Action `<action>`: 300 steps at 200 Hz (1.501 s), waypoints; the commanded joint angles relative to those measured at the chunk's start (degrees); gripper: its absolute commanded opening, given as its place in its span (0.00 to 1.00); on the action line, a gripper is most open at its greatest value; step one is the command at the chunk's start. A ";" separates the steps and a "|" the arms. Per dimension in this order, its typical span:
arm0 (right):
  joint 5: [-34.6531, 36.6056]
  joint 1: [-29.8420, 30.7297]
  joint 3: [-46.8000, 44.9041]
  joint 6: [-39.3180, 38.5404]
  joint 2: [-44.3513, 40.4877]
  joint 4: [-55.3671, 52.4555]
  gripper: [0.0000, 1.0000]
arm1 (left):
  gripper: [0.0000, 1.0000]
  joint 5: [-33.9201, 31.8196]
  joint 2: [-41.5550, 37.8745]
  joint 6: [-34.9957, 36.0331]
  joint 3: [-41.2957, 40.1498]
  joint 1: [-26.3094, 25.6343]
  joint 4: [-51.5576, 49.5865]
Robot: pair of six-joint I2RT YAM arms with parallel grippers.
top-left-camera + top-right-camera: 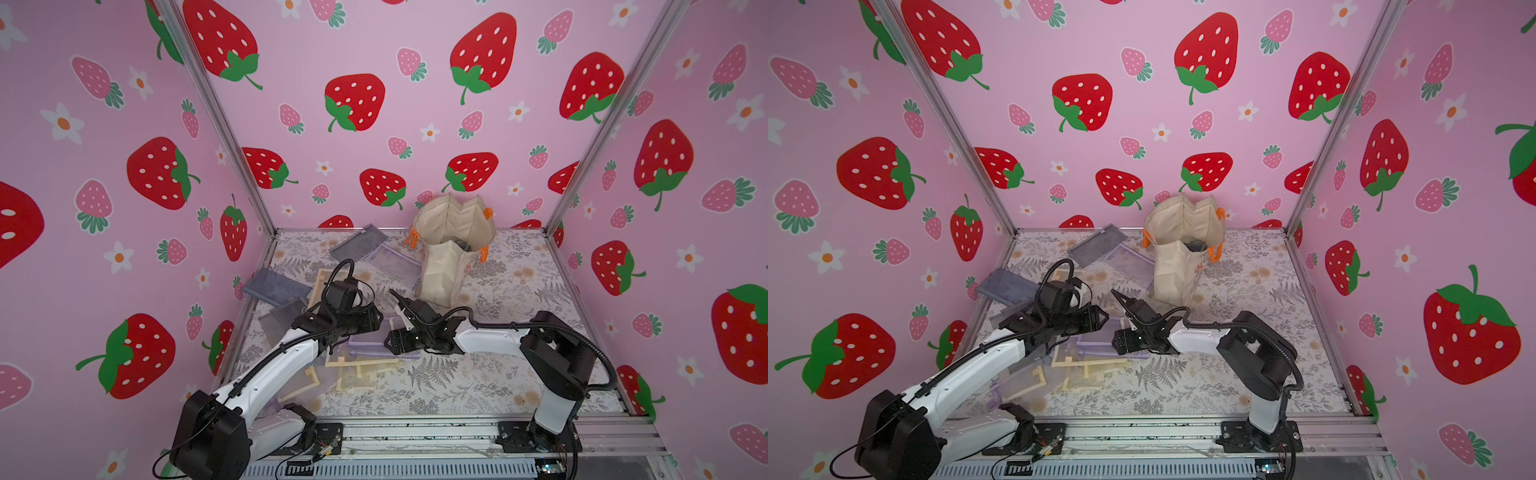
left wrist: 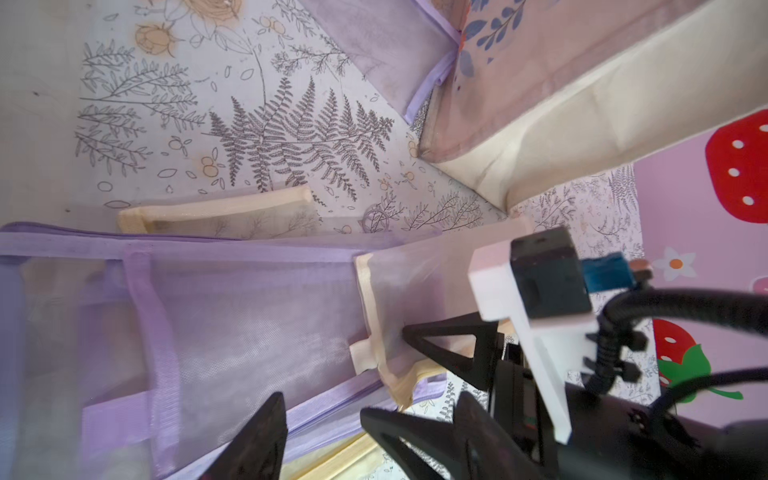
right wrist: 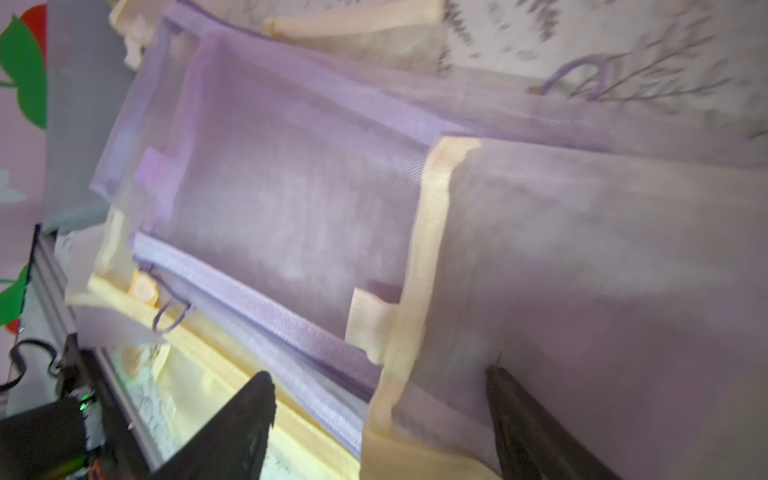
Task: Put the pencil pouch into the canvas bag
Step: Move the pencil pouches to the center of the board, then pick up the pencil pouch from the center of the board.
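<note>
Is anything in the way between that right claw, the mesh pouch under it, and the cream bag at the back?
Nothing visible. The right gripper hangs open directly over the cream-trimmed pouch. Only patterned table lies between it and the canvas bag, whose mouth gapes upward; its tall wall must be cleared.

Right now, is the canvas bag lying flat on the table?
No, in a top view the canvas bag stands upright with its mouth gaping open.

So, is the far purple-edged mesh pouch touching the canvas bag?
Touching. The left wrist view shows the purple-edged mesh pouch with its corner pressed against the canvas bag, no gap.
</note>
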 commanded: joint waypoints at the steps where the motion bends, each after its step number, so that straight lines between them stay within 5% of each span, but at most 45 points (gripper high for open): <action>1: 0.47 -0.12 -2.71 -1.60 -5.56 -6.68 0.82 | 0.65 2.10 -0.76 0.76 -0.64 0.17 -1.83; 44: 5.75 -2.57 -14.31 0.70 -23.71 -13.03 0.85 | 0.65 4.10 5.47 1.26 1.57 0.16 0.77; 109: 1.21 -9.70 -34.03 8.83 -42.71 -11.41 0.87 | 0.70 6.35 18.05 2.58 8.57 -1.42 4.52; 192: -7.79 -15.87 -38.64 13.29 -26.50 16.34 0.87 | 0.57 8.46 29.71 1.45 11.32 -4.34 9.85; 269: -10.61 -18.16 -38.69 15.68 -17.44 27.54 0.86 | 0.09 8.63 26.10 -3.02 4.59 -9.72 13.09; 300: -10.10 -19.10 -39.82 16.33 -18.18 28.10 0.86 | 0.00 8.07 23.87 -4.29 2.37 -12.89 13.20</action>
